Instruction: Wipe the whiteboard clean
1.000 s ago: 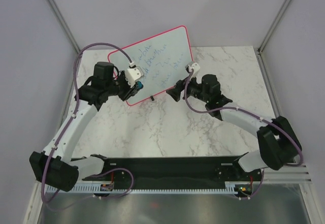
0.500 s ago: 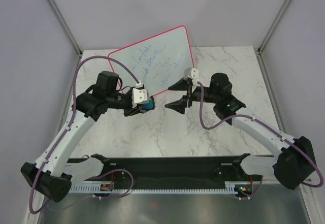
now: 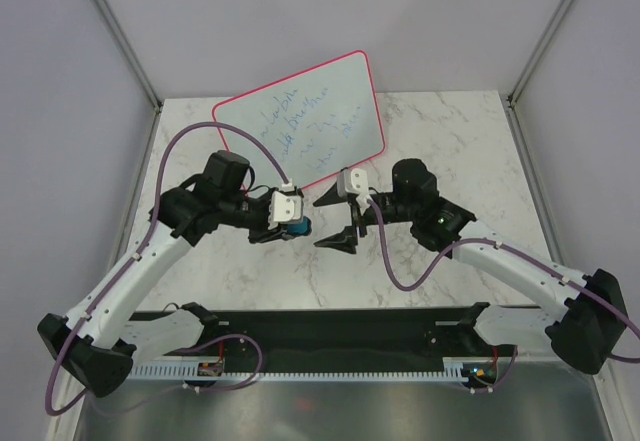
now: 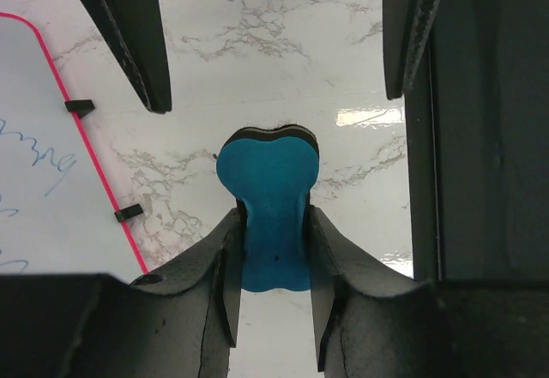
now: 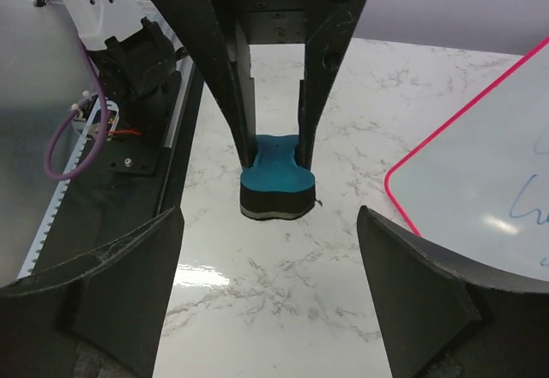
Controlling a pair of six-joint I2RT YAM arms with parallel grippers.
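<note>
the left wrist view shows the left tool [image 4: 273,232] clamped on a blue foam eraser with a black base [image 4: 268,191]. it also shows small black feet [image 4: 80,105] on the pink-framed white whiteboard [image 4: 34,198] at frame left. the top view shows this board, with blue writing, at upper centre of the white marble counter [image 3: 450,141]. the right tool [image 3: 335,219] has its jaws wide apart, empty, and faces the eraser.

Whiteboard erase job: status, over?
Left gripper shut on eraser, held above the table. Right gripper open, empty, facing the eraser close up. Whiteboard not yet wiped, blue writing on it.
</note>
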